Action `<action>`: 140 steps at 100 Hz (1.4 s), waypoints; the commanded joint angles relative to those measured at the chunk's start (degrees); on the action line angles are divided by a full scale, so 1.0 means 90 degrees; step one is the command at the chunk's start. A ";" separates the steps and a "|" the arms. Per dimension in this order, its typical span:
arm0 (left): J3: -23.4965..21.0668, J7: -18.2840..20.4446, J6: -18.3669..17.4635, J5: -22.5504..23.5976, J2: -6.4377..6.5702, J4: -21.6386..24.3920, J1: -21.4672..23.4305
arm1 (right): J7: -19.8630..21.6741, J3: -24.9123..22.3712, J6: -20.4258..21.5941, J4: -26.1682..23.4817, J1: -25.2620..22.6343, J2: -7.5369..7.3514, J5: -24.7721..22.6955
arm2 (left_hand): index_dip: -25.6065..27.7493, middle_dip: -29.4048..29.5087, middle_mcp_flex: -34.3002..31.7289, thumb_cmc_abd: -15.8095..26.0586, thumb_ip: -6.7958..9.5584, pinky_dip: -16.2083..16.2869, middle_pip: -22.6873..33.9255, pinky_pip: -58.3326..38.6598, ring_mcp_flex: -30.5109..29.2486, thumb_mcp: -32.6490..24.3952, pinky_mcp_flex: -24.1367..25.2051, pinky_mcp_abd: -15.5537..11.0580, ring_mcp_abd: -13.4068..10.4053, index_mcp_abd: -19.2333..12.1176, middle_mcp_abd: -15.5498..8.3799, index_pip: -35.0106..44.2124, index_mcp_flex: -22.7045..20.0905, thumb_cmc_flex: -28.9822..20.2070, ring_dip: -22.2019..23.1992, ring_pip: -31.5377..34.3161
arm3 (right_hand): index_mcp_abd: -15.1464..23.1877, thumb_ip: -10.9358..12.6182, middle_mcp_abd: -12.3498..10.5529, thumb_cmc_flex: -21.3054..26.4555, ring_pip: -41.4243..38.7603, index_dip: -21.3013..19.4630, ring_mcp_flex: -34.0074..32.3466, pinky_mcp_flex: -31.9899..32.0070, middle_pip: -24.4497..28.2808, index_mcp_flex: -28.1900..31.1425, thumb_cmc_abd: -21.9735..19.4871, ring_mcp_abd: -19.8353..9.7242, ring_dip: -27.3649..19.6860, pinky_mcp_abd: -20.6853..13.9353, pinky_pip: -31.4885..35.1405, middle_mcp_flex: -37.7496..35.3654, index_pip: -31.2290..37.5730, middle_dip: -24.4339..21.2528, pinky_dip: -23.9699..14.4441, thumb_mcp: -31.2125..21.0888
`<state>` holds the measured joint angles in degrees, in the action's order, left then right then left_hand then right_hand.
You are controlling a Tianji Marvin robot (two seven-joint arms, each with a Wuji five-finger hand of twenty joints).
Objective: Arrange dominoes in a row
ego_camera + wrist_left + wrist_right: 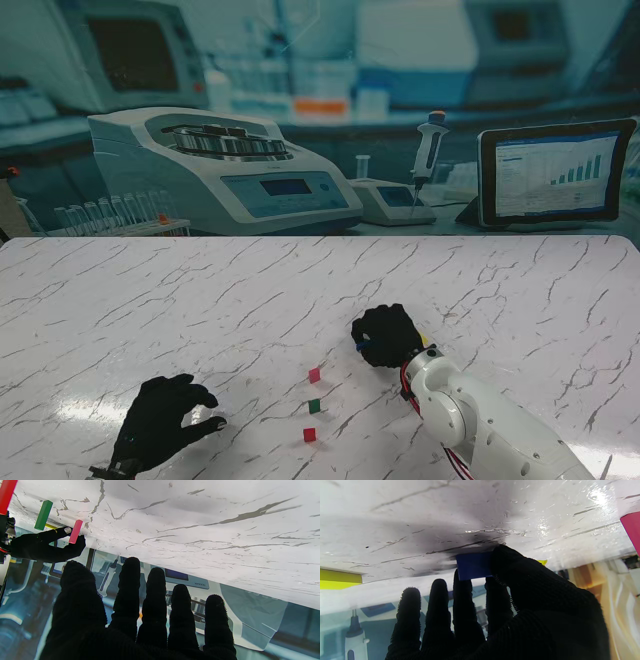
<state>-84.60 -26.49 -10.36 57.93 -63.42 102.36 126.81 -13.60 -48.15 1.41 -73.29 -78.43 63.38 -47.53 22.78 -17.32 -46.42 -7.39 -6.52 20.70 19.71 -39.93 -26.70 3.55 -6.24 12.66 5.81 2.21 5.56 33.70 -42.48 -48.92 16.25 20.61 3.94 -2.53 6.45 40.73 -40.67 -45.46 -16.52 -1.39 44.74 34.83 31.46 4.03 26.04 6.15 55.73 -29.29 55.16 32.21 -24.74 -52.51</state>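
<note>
While the white marble-patterned desk [140, 300] carries everything, its far edge meets a printed laboratory backdrop [250, 120]. Black-gloved right hand [385, 335], near the desk's middle, pinches a small blue rectangular domino [473, 565] between thumb and fingers against the surface; a yellow piece [542, 561] shows just behind the thumb, its shape unclear. Black-gloved left hand [160, 420], at the near edge toward the left corner, holds nothing, fingers spread and curled. Three small dominoes stand upright in a line between the hands, apart from one another: a pink rectangular domino [314, 375] farthest from me, a green rectangular domino [314, 406] in the middle, a red rectangular domino [309, 434] nearest the near edge.
</note>
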 commanded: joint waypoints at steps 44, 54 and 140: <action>0.0042 -0.0003 -0.0128 -0.0032 -0.0039 -0.0064 0.0001 | -0.0237 -0.0096 -0.0179 -0.0266 -0.0177 0.0046 -0.0257 | 0.0066 -0.0105 -0.0099 0.0064 -0.0040 0.0121 0.0123 -0.0274 -0.0157 0.0086 0.0007 -0.0131 -0.0168 -0.0171 -0.0085 0.0112 -0.0103 -0.0098 0.0123 0.0136 | 0.0436 0.0476 0.0045 -0.0278 0.0047 -0.0175 0.0166 0.0167 0.0130 0.0365 0.0395 0.0003 0.0120 0.0482 -0.0055 0.0426 0.0126 0.0217 -0.0132 -0.0539; 0.0041 -0.0010 -0.0129 -0.0030 -0.0040 -0.0066 -0.0001 | -0.0248 -0.0133 -0.0194 -0.0334 -0.0210 0.0044 -0.0285 | 0.0063 -0.0105 -0.0098 0.0066 -0.0039 0.0123 0.0124 -0.0278 -0.0164 0.0084 0.0008 -0.0133 -0.0169 -0.0168 -0.0089 0.0112 -0.0100 -0.0101 0.0126 0.0143 | 0.0452 0.0470 0.0029 -0.0299 -0.0052 -0.0151 0.0189 0.0187 0.0227 0.0392 0.0459 -0.0010 0.0169 0.0446 0.0028 0.0444 0.0119 0.0303 -0.0181 -0.0603; 0.0010 -0.0076 -0.0159 0.0085 -0.0027 -0.0045 0.0037 | -0.0718 -0.0055 -0.0368 -0.0660 -0.0365 0.0168 -0.0254 | 0.0058 -0.0108 -0.0117 0.0061 -0.0041 0.0127 0.0139 -0.0288 -0.0178 0.0087 0.0005 -0.0142 -0.0187 -0.0179 -0.0100 0.0150 -0.0111 -0.0085 0.0126 0.0155 | -0.0391 0.0850 -0.0802 -0.0386 -0.1195 -0.0094 -0.2140 -0.0128 0.1057 -0.0186 0.0070 -0.0667 0.0786 0.0035 0.1188 -0.2984 0.0959 0.0182 -0.0091 -0.0714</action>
<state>-84.58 -27.52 -10.39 58.76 -63.43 101.88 126.61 -19.45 -49.20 -1.78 -78.40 -81.12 64.03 -50.24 22.78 -17.37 -47.13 -7.39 -6.52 21.05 20.18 -40.47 -27.33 3.55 -6.30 12.65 5.81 2.21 5.56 34.36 -43.05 -48.92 16.35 21.48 1.51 2.15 0.21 38.41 -52.22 -46.10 -34.15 -2.72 53.58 34.30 33.92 -0.30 33.55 6.15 64.58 -54.06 60.11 35.30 -26.19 -57.12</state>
